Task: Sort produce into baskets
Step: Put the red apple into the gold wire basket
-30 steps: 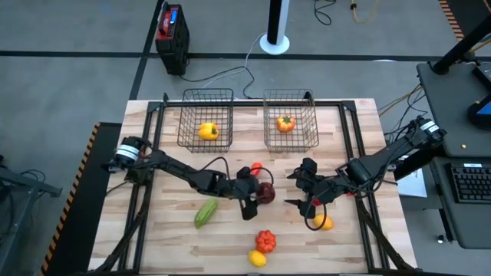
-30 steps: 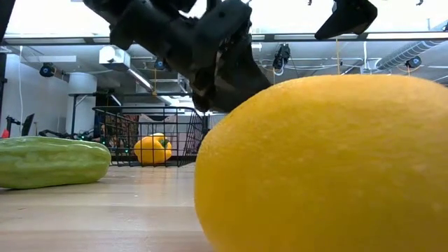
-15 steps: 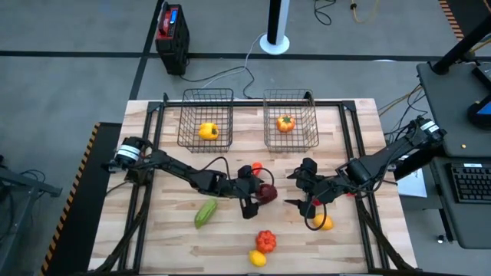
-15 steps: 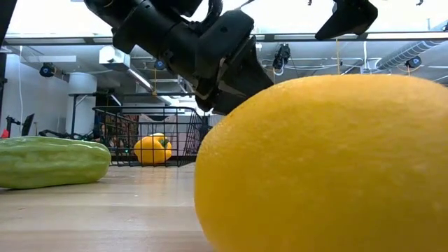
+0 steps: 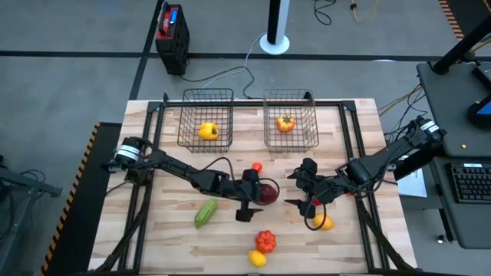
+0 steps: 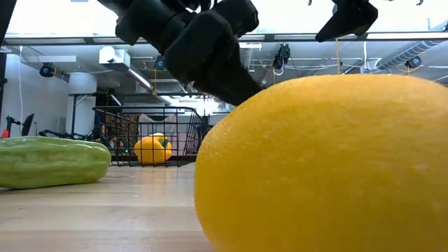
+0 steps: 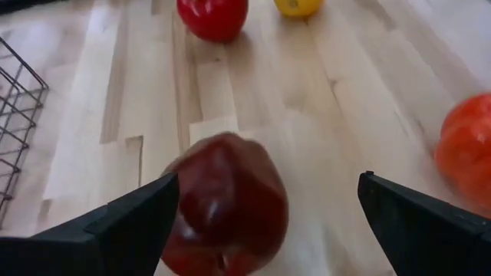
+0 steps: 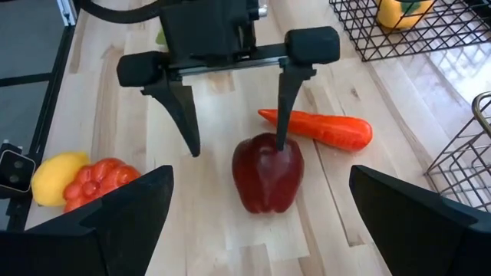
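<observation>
The dark red apple (image 5: 267, 192) rests on the table near its middle. My left gripper (image 5: 255, 198) is open around it; in the right wrist view one finger (image 8: 282, 107) ends at the apple's top and the other finger (image 8: 184, 115) stands clear. My right gripper (image 5: 296, 189) is open and empty, a little right of the apple. A yellow pepper (image 5: 207, 131) lies in the left basket (image 5: 205, 98), and a tomato (image 5: 285, 122) lies in the right basket (image 5: 290, 98). My left gripper has one fingertip right at the apple's top (image 8: 275, 147), coming at a slant from the table's left side. I cannot tell whether it touches. The apple (image 7: 222, 203) sits on the table close to that finger, with a wide gap to the other.
A carrot (image 8: 318, 129) lies just beyond the apple. A cucumber (image 5: 205, 212), a red pepper (image 5: 265, 241) and a lemon (image 5: 258, 258) lie toward the near edge, and an orange (image 5: 323, 222) lies by my right gripper. The black table frame (image 5: 349, 134) runs along the sides.
My left gripper has turned a little at the wrist beside the apple and stays open. The apple stays on the table.
</observation>
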